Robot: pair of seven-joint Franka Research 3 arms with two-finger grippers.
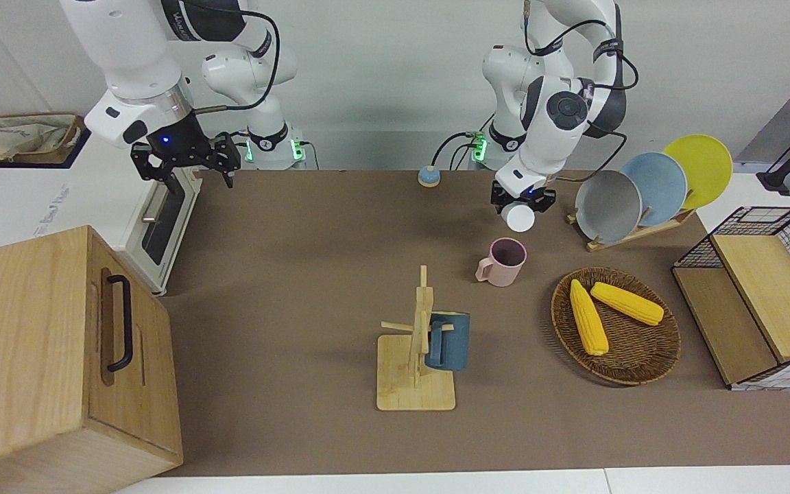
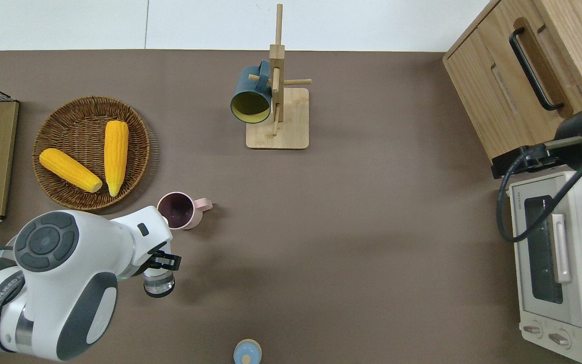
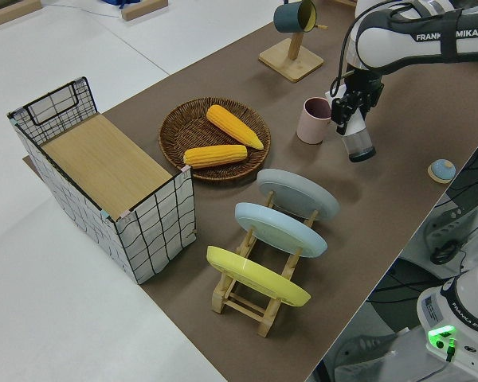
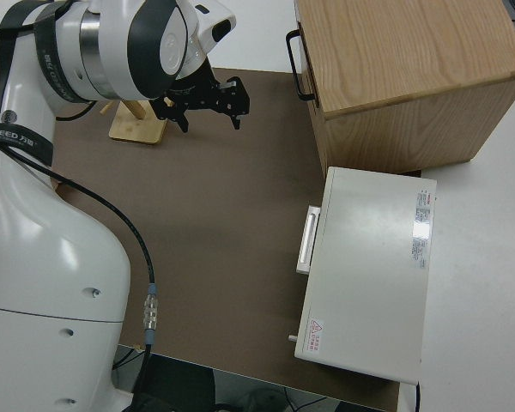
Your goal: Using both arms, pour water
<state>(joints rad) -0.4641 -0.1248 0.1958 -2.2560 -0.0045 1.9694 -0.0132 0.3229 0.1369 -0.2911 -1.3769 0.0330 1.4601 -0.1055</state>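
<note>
My left gripper is shut on a small clear bottle and holds it in the air over the brown mat, a short way from a pink mug. In the front view the bottle shows a white round end under the left gripper, just above the upright, empty pink mug. The left side view shows the bottle hanging below the left gripper, beside the mug. My right gripper hangs open and empty by the toaster oven; the right side view also shows this gripper.
A small blue cap lies on the mat close to the robots. A wooden mug rack carries a blue mug. A wicker basket holds two corn cobs. Also here: a plate rack, a wire crate, a wooden cabinet and a toaster oven.
</note>
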